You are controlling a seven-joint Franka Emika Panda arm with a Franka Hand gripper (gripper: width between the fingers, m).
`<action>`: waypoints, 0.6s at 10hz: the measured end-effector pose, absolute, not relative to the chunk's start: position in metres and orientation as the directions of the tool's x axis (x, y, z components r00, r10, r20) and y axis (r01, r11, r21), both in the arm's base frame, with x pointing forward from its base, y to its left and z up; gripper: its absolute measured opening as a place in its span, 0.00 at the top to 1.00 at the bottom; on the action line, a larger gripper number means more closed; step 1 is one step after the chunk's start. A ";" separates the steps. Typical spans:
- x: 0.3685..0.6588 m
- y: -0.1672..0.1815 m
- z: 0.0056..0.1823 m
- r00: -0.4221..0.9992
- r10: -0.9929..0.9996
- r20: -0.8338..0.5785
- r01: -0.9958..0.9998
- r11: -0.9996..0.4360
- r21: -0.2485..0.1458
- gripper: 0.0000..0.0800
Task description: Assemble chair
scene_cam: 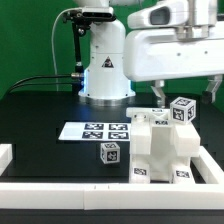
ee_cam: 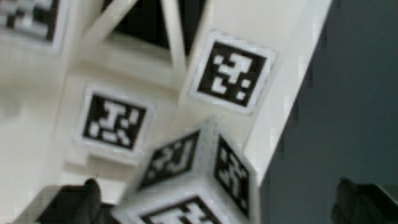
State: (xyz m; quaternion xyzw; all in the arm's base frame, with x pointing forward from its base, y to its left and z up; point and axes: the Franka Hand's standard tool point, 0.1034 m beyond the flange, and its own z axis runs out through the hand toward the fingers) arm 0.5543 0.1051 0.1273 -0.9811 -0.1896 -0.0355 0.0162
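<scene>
The chair (scene_cam: 160, 150) is a chunky white blocky structure with black-and-white tags, standing at the exterior view's right near the front. A tagged white block end (scene_cam: 182, 110) sticks up at its top right. My gripper (scene_cam: 183, 98) hangs right above that block, jaws open and wide apart. In the wrist view the tagged block (ee_cam: 196, 185) lies between my two dark fingertips (ee_cam: 71, 205), close to one and well apart from the other. My gripper (ee_cam: 217, 200) holds nothing. Tagged white chair faces (ee_cam: 116, 120) fill the view behind it.
A lone small tagged cube (scene_cam: 110, 152) sits on the black table left of the chair. The marker board (scene_cam: 95, 130) lies flat behind it. The robot base (scene_cam: 105, 70) stands at the back. A white raised border (scene_cam: 60, 187) runs along the front edge.
</scene>
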 end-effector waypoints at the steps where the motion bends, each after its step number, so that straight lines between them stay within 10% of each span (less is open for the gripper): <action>1: 0.557 0.106 0.123 0.881 0.469 0.064 0.470 -0.883 -0.008 0.19; 4: 0.557 0.105 0.118 0.835 0.547 0.055 0.548 -0.837 0.003 0.19; 6: 0.557 0.104 0.118 0.854 0.518 0.055 0.519 -0.855 0.001 0.52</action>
